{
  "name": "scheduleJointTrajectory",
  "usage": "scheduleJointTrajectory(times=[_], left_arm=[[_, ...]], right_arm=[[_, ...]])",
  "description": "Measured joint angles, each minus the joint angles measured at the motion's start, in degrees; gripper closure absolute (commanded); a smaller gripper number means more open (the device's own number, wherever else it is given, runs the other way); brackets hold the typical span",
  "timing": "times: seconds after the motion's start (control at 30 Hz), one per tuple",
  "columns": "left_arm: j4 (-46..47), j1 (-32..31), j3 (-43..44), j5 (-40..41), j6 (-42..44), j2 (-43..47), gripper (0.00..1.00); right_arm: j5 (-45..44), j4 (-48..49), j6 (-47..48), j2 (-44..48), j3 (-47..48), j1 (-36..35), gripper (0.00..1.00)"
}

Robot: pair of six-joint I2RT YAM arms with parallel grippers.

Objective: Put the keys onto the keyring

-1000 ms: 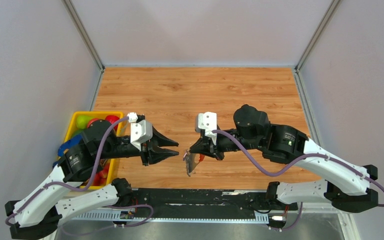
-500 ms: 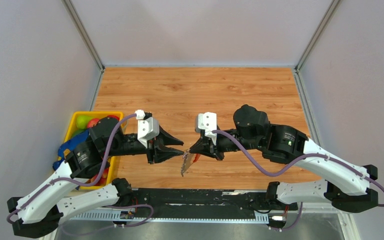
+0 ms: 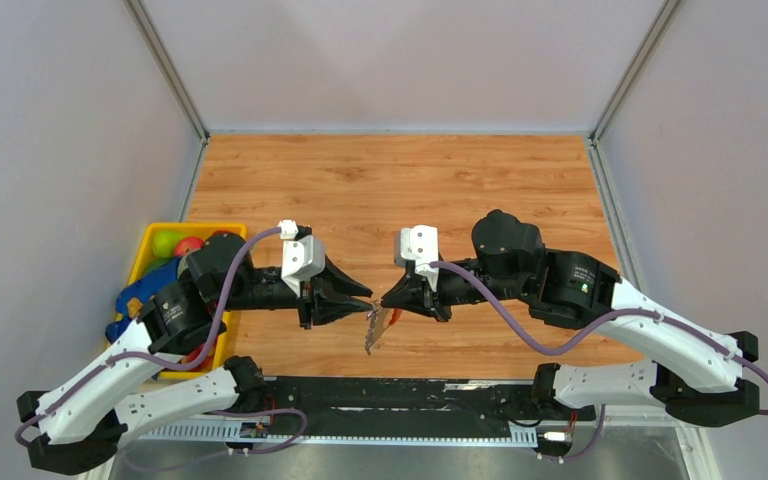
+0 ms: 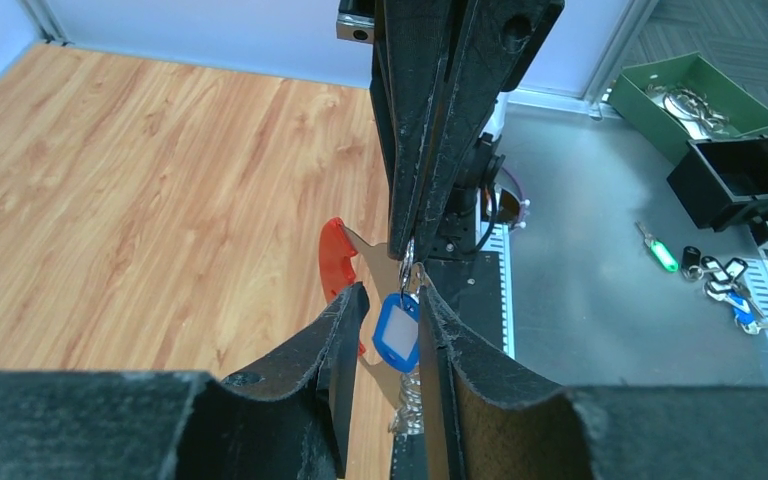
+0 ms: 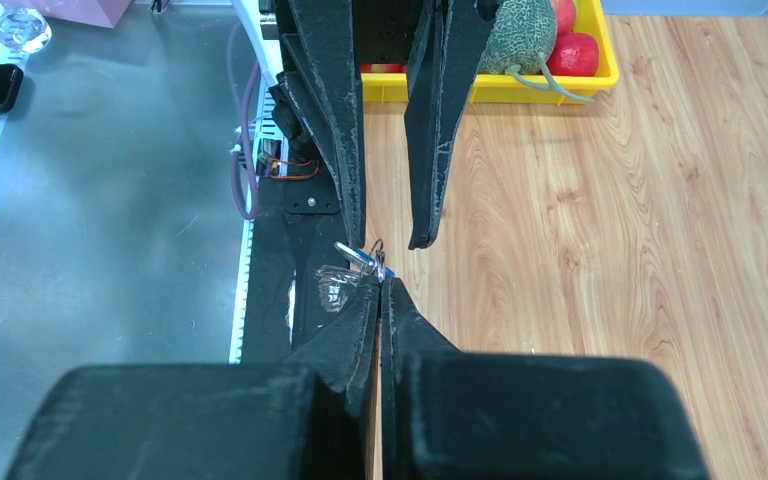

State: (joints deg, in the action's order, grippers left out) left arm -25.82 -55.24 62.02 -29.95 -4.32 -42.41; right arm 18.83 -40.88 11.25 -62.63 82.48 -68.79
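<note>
My right gripper (image 3: 384, 298) (image 5: 381, 285) is shut on the top of the keyring, high above the table's near edge. From it hang the red loop (image 4: 337, 258) (image 3: 397, 316) and the glittery jagged piece (image 3: 373, 330) (image 5: 335, 290). A small silver ring (image 4: 407, 265) sits at its tips, and the keys' blue tag (image 4: 396, 335) dangles from that ring. My left gripper (image 3: 367, 300) (image 4: 393, 292) faces the right one tip to tip. It is open, its jaws either side of the blue tag, which lies close to the right-hand finger (image 4: 440, 340).
A yellow bin (image 3: 150, 240) (image 5: 520, 92) of toy fruit stands at the table's left, beside the left arm. A black rail (image 3: 400, 395) runs along the near edge. Off the table lie a green tray (image 4: 695, 95), a black box (image 4: 730, 180) and loose tagged keys (image 4: 730, 285).
My left gripper has moved right until its tips reach the right gripper's tips. The hanging keyring has swung slightly left. The right arm has barely moved.
</note>
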Motion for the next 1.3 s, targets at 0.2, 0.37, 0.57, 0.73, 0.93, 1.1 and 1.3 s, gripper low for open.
scheduleJointTrajectory(times=[0.2,0.37,0.57,0.73,0.93,1.1,1.3], left_arm=[[0.4,0.0,-0.3,-0.7,-0.5,-0.3,0.76],[0.5,0.0,-0.5,-1.6,-0.7,-0.4,0.97],[0.4,0.0,-0.5,-2.3,-0.7,-0.5,1.00],[1.0,0.0,-0.5,-2.6,-0.7,-0.5,1.00],[1.7,0.0,-0.5,-2.8,-0.7,-0.8,1.00],[2.9,0.0,-0.5,-3.0,-0.7,-1.2,1.00],[3.0,0.0,-0.6,-3.2,-0.8,-1.2,1.00]], right_arm=[[0.2,0.0,0.0,0.0,0.0,0.0,1.00],[0.2,0.0,0.0,0.0,0.0,0.0,1.00],[0.2,0.3,0.0,0.1,0.0,0.0,1.00],[0.2,1.4,0.0,0.9,-0.7,0.0,1.00],[0.4,4.8,0.0,3.8,-3.3,0.0,1.00],[0.8,7.3,0.0,5.5,-5.1,0.0,1.00],[1.1,11.3,-0.2,5.9,-7.2,0.0,1.00]])
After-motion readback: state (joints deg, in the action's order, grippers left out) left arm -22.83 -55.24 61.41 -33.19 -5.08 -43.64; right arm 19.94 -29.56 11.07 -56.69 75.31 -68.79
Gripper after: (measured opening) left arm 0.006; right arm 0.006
